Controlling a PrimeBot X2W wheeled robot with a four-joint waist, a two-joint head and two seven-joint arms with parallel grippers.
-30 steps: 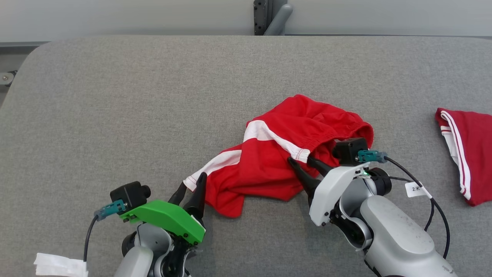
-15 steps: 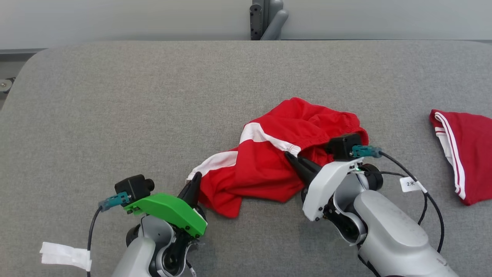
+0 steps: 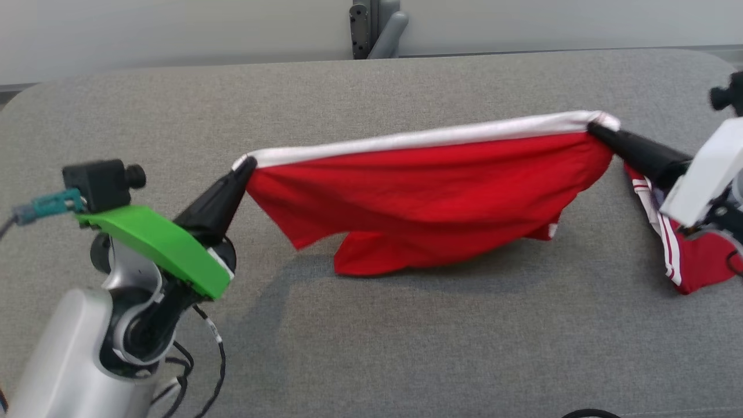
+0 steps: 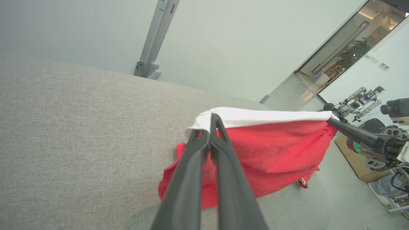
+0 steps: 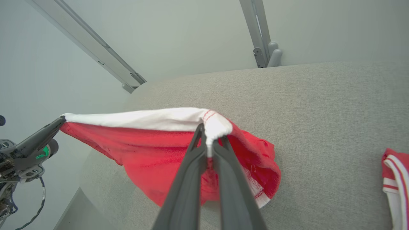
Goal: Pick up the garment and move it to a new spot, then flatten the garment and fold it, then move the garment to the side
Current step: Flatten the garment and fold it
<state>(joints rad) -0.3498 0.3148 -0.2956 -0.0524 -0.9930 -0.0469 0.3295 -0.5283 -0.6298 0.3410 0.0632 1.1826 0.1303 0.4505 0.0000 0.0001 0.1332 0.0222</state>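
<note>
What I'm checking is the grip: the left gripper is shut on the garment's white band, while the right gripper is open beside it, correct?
No: the right gripper is shut on the garment's white band too, as the right wrist view shows. The left gripper is shut on it, as stated.

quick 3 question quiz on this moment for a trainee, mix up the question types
1. True or false: the left tool is open and empty.
2. Where do the left tool and right tool hold the red garment? A) at the ends of its white band; B) at its lower hem; C) at its middle.
3. Fill in: a second garment, red with white stripes, lies on the grey table near the ____ tool.
Key: 1 false, it is shut on the garment; 2 A; 3 right.
</note>
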